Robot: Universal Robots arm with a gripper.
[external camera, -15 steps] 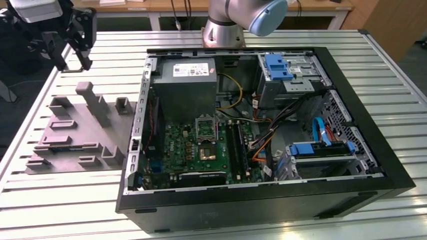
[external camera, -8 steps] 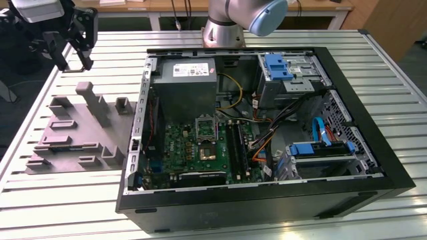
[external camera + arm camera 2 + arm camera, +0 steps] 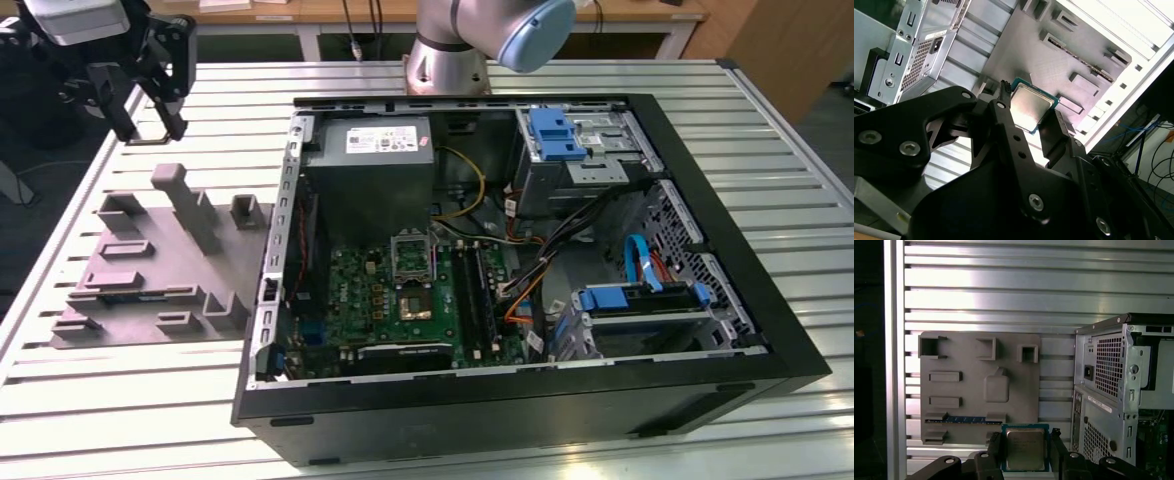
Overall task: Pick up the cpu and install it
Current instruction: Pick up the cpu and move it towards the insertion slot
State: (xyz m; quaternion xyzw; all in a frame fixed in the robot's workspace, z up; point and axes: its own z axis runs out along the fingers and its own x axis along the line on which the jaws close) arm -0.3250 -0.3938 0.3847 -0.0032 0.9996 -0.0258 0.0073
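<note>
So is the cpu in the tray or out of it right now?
Out. In both wrist views the cpu is clamped in the hand, lifted clear of the grey tray.

Silver-grey arm [image 3: 446, 62], pale blue joint cap [image 3: 537, 30], black end effector [image 3: 1029, 107], silver screws [image 3: 1035, 201]

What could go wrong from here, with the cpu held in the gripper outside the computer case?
1. The gripper pinches the cpu only by two opposite edges, so it could slip or twist in transit.
2. The motherboard lies deep inside the case, near cables. The wide gripper could catch on them.
</note>
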